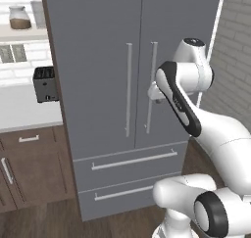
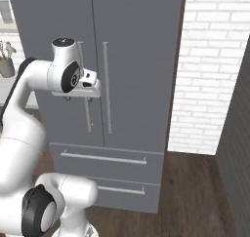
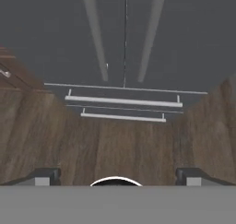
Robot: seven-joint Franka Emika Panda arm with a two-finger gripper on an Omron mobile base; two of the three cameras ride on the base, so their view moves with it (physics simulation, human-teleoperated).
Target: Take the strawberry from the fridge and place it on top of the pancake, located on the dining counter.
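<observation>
The fridge (image 1: 98,60) (image 2: 141,60) is a tall grey French-door unit with both doors shut and two lower drawers (image 1: 132,169) closed. Its slim vertical handles (image 1: 129,87) flank the centre seam. My gripper (image 2: 78,98) (image 1: 158,99) hangs just in front of those handles, pointing down, open with nothing between its fingers. In the hand view the fingertips (image 3: 44,176) stand far apart over the wood floor, and the fridge (image 3: 124,34) with its drawer handles lies ahead. The strawberry is hidden behind the shut doors. The pancake and the dining counter are out of view.
Left of the fridge a toaster (image 1: 45,83) sits on a white worktop (image 1: 22,109) over brown cabinets (image 1: 29,168). A jar (image 1: 19,17) stands on a shelf above. A white brick wall (image 2: 210,70) borders the fridge's right side. The floor (image 2: 195,192) is dark wood.
</observation>
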